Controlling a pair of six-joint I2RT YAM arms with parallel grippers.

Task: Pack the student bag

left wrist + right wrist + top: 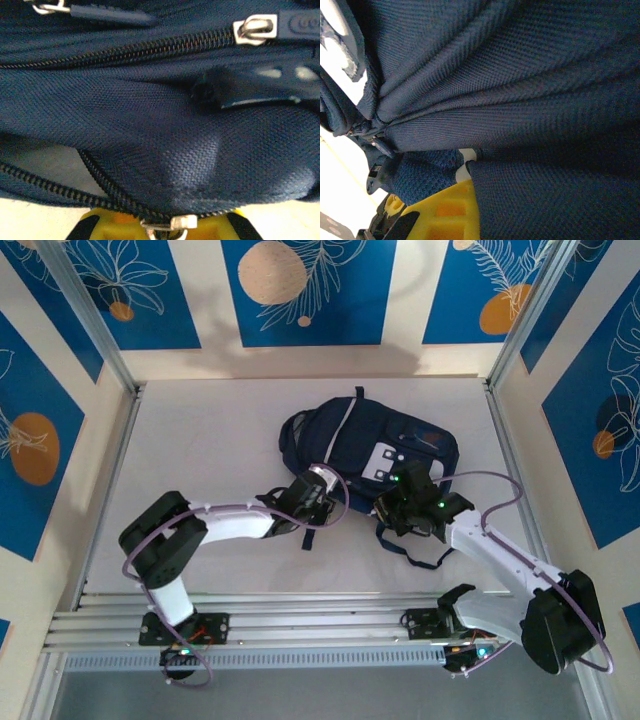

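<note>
- Student bag (365, 445) cloth presses close against both claws. The left claw (312, 495) sits at the bag's near-left side, and a metal zip slider (183, 221) lies right at its yellow fingers (100, 225). I cannot tell whether they pinch it.
- The right claw (398, 502) is pushed into the bag's near-right side, with folds draped over its yellow finger (451, 210). Spread or pressed together, I cannot tell.
- The bag lies flat, right of the table's (200, 440) centre and nearer its far edge. A dark strap (415, 555) runs toward the near edge.
- Progress, as I judge it: one zip (100, 182) gapes partly, with something pale showing through the gap, so the work seems to be at the zip. I cannot say whether it is being opened or closed.
- Hidden: the bag's inside, so what has gone in cannot be judged. Both sets of fingertips are hidden too, as is the bag's near rim beneath the wrists in the top view.
</note>
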